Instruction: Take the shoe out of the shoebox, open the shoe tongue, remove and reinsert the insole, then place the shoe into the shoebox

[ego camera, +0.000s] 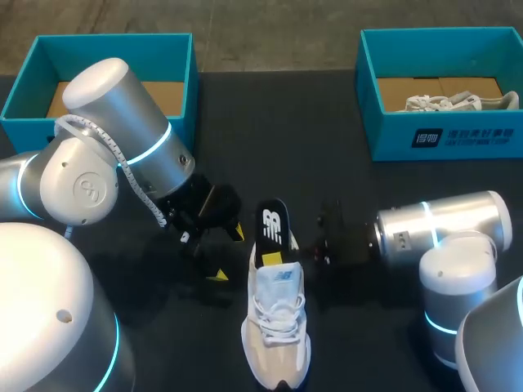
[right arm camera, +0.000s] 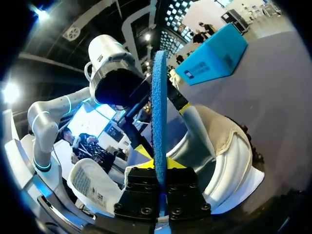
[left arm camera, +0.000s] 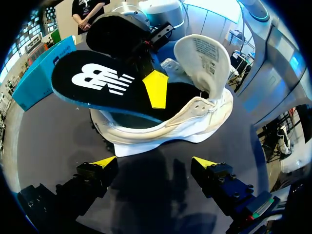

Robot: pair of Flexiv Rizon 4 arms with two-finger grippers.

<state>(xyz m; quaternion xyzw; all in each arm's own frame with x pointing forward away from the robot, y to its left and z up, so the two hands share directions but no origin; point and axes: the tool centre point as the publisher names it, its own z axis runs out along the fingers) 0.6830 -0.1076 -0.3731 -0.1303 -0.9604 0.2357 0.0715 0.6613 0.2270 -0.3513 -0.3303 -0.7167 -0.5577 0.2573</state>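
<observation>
A white shoe [ego camera: 278, 331] lies on the dark table, toe toward the front edge. Its black insole [ego camera: 274, 231] with a white logo sticks up out of the heel opening. My right gripper [ego camera: 283, 251] is shut on the insole's edge. In the right wrist view the insole [right arm camera: 159, 97] stands edge-on between the right gripper's [right arm camera: 158, 165] fingers, above the shoe [right arm camera: 224, 141]. My left gripper [ego camera: 226, 253] hangs open just left of the shoe. In the left wrist view the left gripper [left arm camera: 155, 163] faces the shoe [left arm camera: 185, 124], with the raised tongue [left arm camera: 204, 58] and the insole [left arm camera: 97, 83] ahead.
A teal shoebox [ego camera: 176, 49] with a cardboard floor stands at the back left. Another teal box [ego camera: 441, 135] at the back right holds a second pale shoe [ego camera: 458, 102]. Both arms crowd the shoe from either side.
</observation>
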